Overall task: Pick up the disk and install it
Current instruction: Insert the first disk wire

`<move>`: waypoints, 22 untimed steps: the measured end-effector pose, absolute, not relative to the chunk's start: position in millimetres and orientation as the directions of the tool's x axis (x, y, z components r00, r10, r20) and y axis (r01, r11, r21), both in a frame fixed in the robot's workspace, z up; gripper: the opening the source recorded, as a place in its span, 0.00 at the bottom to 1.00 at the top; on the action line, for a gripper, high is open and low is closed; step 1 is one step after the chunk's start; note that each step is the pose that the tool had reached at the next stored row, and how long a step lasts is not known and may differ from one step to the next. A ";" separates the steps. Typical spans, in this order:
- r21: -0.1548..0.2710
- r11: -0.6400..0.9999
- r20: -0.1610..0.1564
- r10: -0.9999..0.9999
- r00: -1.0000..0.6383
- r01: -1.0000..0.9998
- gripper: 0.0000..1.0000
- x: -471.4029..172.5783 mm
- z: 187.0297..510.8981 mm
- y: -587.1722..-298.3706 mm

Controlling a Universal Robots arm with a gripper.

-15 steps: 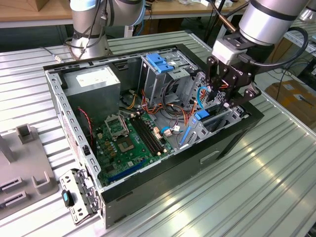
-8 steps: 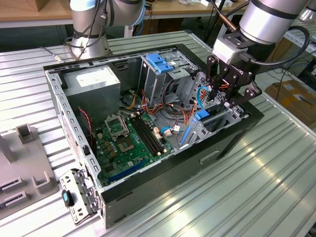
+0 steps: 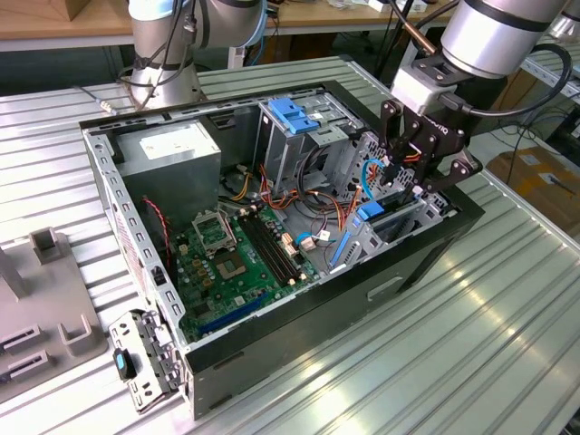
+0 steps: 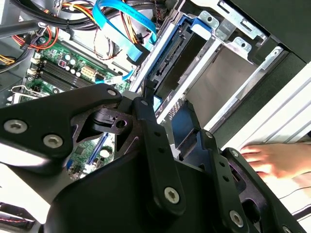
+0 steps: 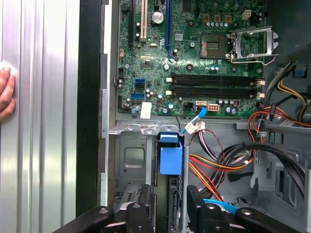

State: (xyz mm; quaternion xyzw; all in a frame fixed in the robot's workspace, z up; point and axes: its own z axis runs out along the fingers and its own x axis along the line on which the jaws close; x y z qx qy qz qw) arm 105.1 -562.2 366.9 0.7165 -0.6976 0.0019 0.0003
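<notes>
The disk [image 3: 370,216] stands on edge in the metal drive bay [image 3: 419,216] at the corner of the open computer case [image 3: 299,349] on the exterior view's right. Its bright blue carrier frame [image 5: 171,160] shows in both wrist views, with the dark connector end [image 4: 171,58] facing the cables. My gripper [image 3: 408,186] hangs straight over the bay. Its two black fingers [image 5: 141,216] straddle the disk's upper edge with a narrow gap between them, and it is part open, not shut on the disk. The gripper [image 5: 170,213] and its linkage [image 4: 167,104] hide the top of the disk.
Inside the case lie the green motherboard [image 3: 231,263], a grey power supply [image 3: 172,149], the drive cage with a blue latch [image 3: 294,113] and loose cables [image 5: 218,165]. A person's hand [image 4: 272,160] rests on the ribbed table beside the case. Grey fixtures [image 3: 45,299] stand at the exterior view's left.
</notes>
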 end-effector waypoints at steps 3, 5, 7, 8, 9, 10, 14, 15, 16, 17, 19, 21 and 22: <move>-0.002 -0.027 0.003 -1.000 0.027 -1.000 0.43 105.1 367.1 -562.2; -0.002 -0.027 0.003 -1.000 0.027 -1.000 0.43 105.1 367.6 -562.2; -0.002 -0.027 0.003 -1.000 0.027 -1.000 0.43 105.1 367.9 -562.2; -0.002 -0.027 0.003 -1.000 0.027 -1.000 0.43 105.1 367.9 -562.2; -0.002 -0.027 0.003 -1.000 0.027 -1.000 0.43 105.1 367.9 -562.2; -0.002 -0.027 0.003 -1.000 0.027 -1.000 0.43 105.1 367.9 -562.2; -0.002 -0.027 0.003 -1.000 0.027 -1.000 0.43 105.1 369.4 -562.2; -0.002 -0.027 0.003 -1.000 0.027 -1.000 0.43 105.1 369.4 -562.2; -0.002 -0.027 0.003 -1.000 0.027 -1.000 0.43 105.1 369.6 -562.2; -0.002 -0.027 0.003 -1.000 0.027 -1.000 0.43 105.1 369.6 -562.2; -0.002 -0.027 0.003 -1.000 0.027 -1.000 0.43 105.1 369.8 -561.7; -0.002 -0.027 0.003 -1.000 0.027 -1.000 0.43 105.7 369.6 -560.5; -0.002 -0.027 0.003 -1.000 0.027 -1.000 0.43 106.4 369.6 -559.1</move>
